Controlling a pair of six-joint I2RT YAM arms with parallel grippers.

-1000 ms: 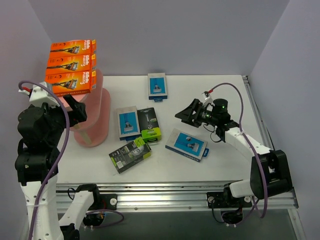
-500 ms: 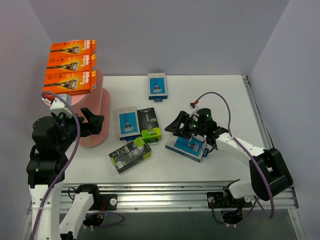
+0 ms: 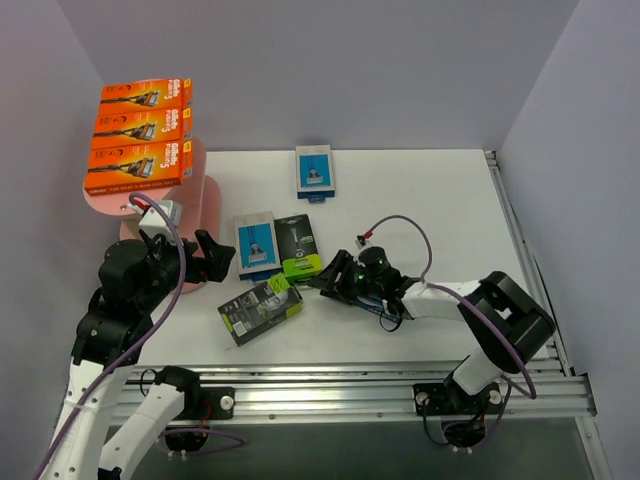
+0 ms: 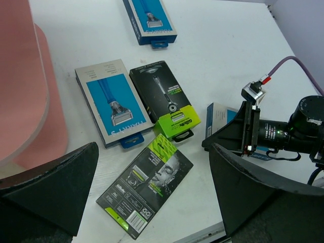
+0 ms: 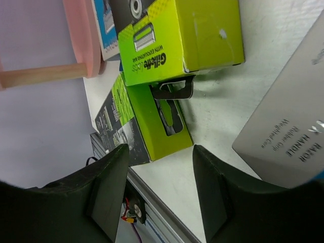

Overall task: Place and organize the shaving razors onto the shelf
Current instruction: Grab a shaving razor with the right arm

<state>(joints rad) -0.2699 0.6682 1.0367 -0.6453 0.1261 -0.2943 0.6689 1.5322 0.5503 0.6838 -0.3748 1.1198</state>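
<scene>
- Left fingers (image 4: 53, 174): wide apart, nothing held, hanging just in front of the shelf (image 3: 205, 200), over the near-left part of the surface (image 3: 430, 200).
- Right fingers (image 5: 107, 190): partly apart, nothing between them, low over the surface near the middle.
- Near blue-and-grey pack (image 4: 218, 115): lies flat at the right fingers, with one finger at its grey edge. It is mostly hidden in the top view.
- Orange packs (image 3: 138, 125): three on the shelf, one behind another, labels up. Cannot tell which board each sits on.
- Far blue-and-grey pack (image 3: 314, 172): alone towards the back of the surface.
- Middle blue-and-grey pack (image 3: 255, 245): flat, just beside the black-and-lime pack (image 3: 300, 248).
- Second black-and-lime pack (image 3: 260, 310): angled, just in front of those two, its lime end close to the right fingers.
</scene>
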